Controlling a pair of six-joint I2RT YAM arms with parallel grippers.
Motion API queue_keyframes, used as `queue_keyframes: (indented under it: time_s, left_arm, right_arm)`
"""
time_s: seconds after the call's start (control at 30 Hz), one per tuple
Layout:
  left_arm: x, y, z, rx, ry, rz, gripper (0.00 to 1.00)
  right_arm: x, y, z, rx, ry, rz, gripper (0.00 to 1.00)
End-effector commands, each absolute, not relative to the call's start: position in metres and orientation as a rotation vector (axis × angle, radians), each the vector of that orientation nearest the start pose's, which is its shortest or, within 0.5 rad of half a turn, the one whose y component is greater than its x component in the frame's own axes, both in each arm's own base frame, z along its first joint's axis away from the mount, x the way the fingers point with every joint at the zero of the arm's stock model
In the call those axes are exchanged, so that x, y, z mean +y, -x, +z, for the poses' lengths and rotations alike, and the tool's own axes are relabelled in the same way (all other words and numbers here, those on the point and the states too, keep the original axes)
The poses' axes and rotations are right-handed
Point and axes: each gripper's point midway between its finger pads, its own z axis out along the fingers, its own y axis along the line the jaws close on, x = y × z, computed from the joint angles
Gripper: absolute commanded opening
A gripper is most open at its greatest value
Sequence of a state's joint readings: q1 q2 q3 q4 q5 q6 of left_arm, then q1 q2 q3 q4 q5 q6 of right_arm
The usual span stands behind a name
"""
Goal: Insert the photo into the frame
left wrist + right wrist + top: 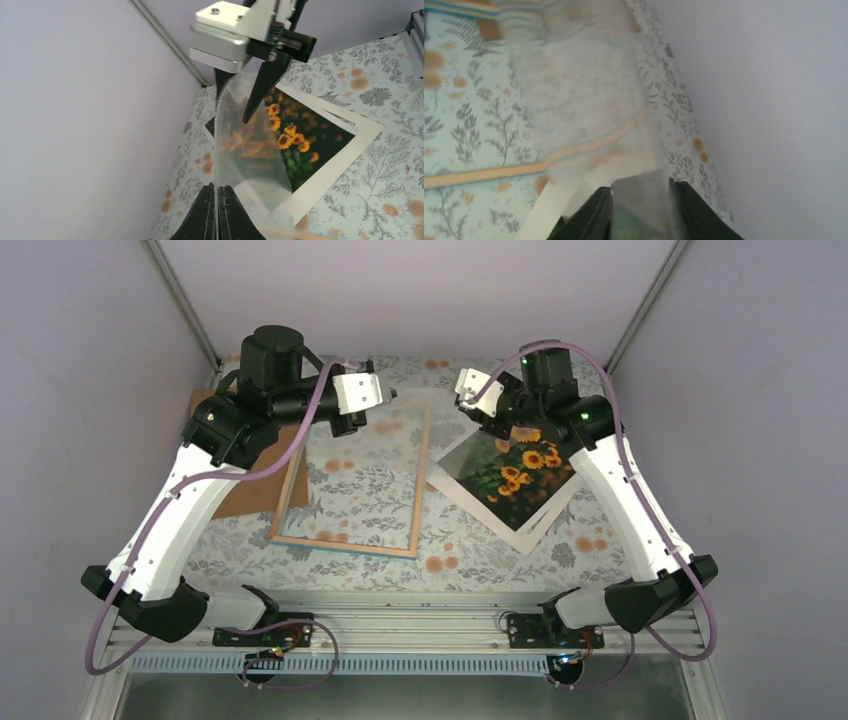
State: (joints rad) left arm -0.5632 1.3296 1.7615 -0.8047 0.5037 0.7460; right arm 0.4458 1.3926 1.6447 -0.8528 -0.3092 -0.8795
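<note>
The photo (pixel 520 475) lies flowers-up on the table at the right, and it also shows under the arms in the left wrist view (pixel 300 145). The frame (pixel 350 543) lies flat in the middle, light wood side up, with the tablecloth showing through it. Above the table a clear sheet (pixel 250 160) hangs between the two arms. My left gripper (pixel 217 187) is shut on its near edge. My right gripper (pixel 231 112) faces it, jaws apart, with the sheet's far end between its fingers (pixel 599 210). The right wrist view is blurred by the sheet.
A plain brown backing board (pixel 250 490) lies left of the frame, partly under the left arm. The flowered tablecloth (pixel 470 550) covers the table. Grey walls close in on the left, right and back. A metal rail (pixel 400 630) runs along the near edge.
</note>
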Motion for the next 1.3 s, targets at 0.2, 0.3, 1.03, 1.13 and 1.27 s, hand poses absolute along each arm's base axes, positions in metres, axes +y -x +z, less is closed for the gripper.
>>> queue_keyframes:
  time_s: [0.2,0.3,1.03,1.13,1.27]
  left_arm:
    - [-0.259,-0.27,0.455,1.203,-1.405,-0.235,0.03]
    - [-0.253,-0.285,0.453,1.291,-1.323,-0.205,0.29]
    - [-0.002,-0.409,0.229,2.24,-0.392,-0.352,0.66]
    - [0.014,-0.4,0.187,2.35,-0.341,-0.332,0.62]
    - [0.03,-0.385,0.138,2.484,-0.249,-0.313,0.62]
  right_arm:
    - [0.217,-0.298,0.348,1.643,1.488,0.193,0.03]
    - [0.221,-0.292,0.356,1.663,1.422,0.278,0.03]
    - [0.186,-0.32,0.4,1.825,0.712,0.933,0.03]
    - [0.179,-0.328,0.395,1.857,0.593,1.077,0.03]
    - [0.174,-0.334,0.396,1.845,0.503,1.222,0.03]
